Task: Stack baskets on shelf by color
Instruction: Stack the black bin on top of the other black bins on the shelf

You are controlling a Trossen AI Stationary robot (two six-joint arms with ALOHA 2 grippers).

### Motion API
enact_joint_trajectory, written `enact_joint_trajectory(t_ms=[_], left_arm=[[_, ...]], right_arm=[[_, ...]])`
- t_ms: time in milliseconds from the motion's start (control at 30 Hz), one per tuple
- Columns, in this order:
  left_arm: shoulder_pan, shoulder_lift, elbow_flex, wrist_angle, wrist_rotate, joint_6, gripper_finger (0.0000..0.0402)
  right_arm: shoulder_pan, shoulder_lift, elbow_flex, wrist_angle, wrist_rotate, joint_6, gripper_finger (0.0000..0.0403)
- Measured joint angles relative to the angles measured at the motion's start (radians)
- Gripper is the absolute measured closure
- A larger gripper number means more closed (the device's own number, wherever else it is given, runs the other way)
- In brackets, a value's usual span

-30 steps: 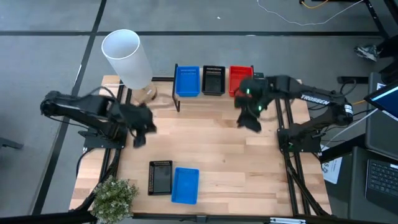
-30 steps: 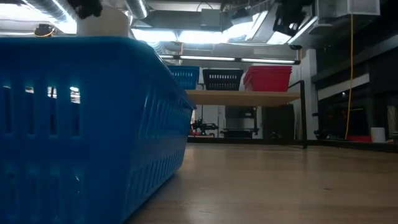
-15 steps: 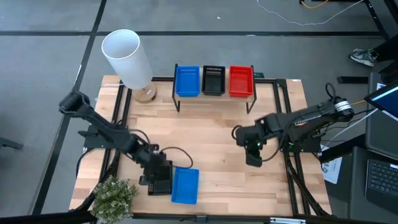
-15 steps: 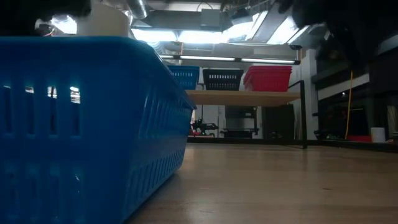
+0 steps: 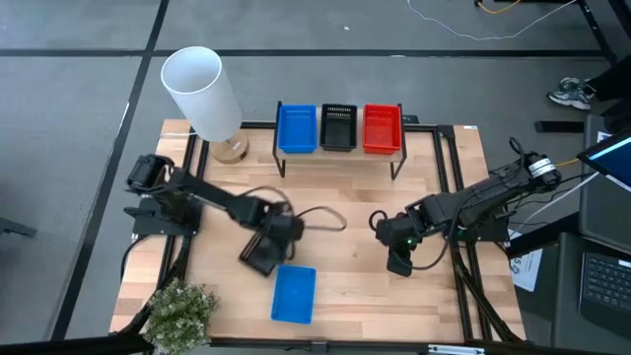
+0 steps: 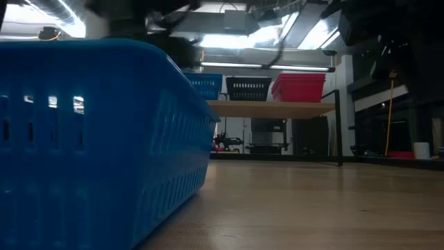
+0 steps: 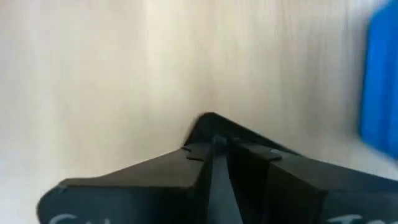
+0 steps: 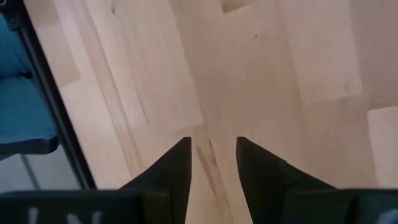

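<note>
Three baskets on shelf — blue, black, red; left hand clamps black basket; right hand apart.

High view: the left gripper covers most of a black basket, so the grip itself cannot be made out. Left wrist view: motion blur smears the tabletop; a blue basket is cut by the picture's edge, and the gripper's fingers hide most of the black basket. Low view: the near blue basket fills the picture's left and is cut off, hiding the tabletop behind it; the arms overhead show only as dark blurs. Right wrist view: a blue shape is cut off and unidentifiable.
</note>
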Motion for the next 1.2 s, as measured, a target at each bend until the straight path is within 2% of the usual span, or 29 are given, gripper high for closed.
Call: enact_joint_trajectory(t_ms=[133,233,300,433,500,633,733,833,1067,1200], left_arm=[[0.072,0.05,0.118,0.116,0.0,0.193,0.0363],[0.094,0.107,0.204,0.159,0.045,0.242,0.0363],[0.09,0.136,0.256,0.126,0.047,0.245,0.0363],[0.051,0.146,0.332,-0.064,-0.014,0.211,0.0363],[0.024,0.135,0.362,-0.191,-0.04,0.137,0.0363],[-0.036,0.125,0.388,-0.432,0.023,-0.04,0.0363],[-0.095,0.127,0.374,-0.556,-0.039,-0.132,0.0363],[-0.124,0.127,0.326,-0.504,-0.108,-0.14,0.0363],[-0.051,0.142,0.251,-0.208,-0.107,-0.013,0.0363],[0.021,0.14,0.255,0.021,0.008,0.071,0.0363]], right_arm=[[0.027,0.0,0.0,0.031,0.038,0.002,0.0278],[0.049,0.0,0.0,0.042,0.044,0.033,0.0278],[0.067,0.0,0.0,0.043,0.045,0.07,0.0278],[0.106,0.0,0.0,0.048,0.051,0.077,0.0278],[0.12,0.0,0.0,0.048,0.063,0.079,0.0278],[0.148,0.0,0.0,0.049,0.075,0.079,0.0278],[0.164,0.0,0.0,0.052,0.112,0.078,0.0278],[0.175,0.0,0.0,0.054,0.17,0.076,0.0278],[0.175,0.0,0.0,0.057,0.176,0.146,0.0278],[0.183,0.0,0.0,0.063,0.177,0.211,0.0278]])
